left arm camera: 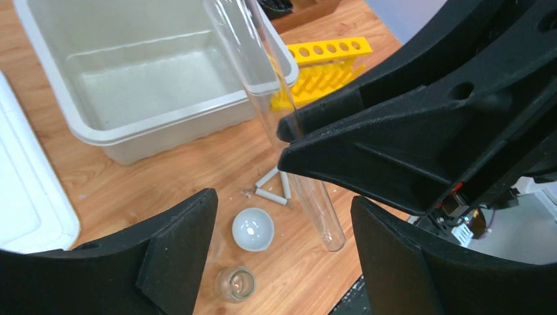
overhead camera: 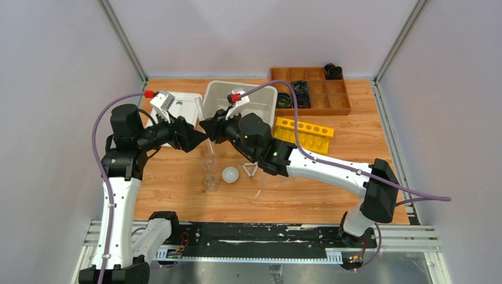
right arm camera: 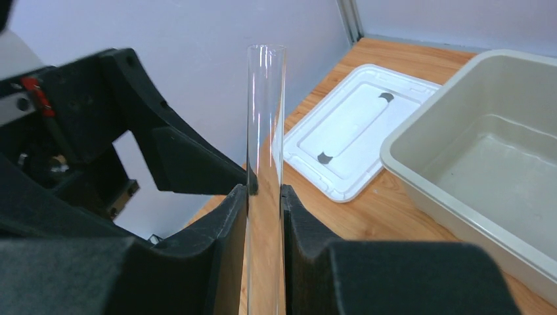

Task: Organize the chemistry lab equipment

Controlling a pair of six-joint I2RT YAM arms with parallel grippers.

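Two arms (overhead camera: 121,177) (overhead camera: 331,168) bent inward; right jaws pinching clear tube (right arm camera: 266,131), seemingly upright

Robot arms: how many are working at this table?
2. The left arm stands at the left of the table; the right arm reaches in from the right. The right claw grips a clear glass tube. None looks hidden.

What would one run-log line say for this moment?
right gripper: shut on clear tube | left gripper: open, facing tube | white dish: on table
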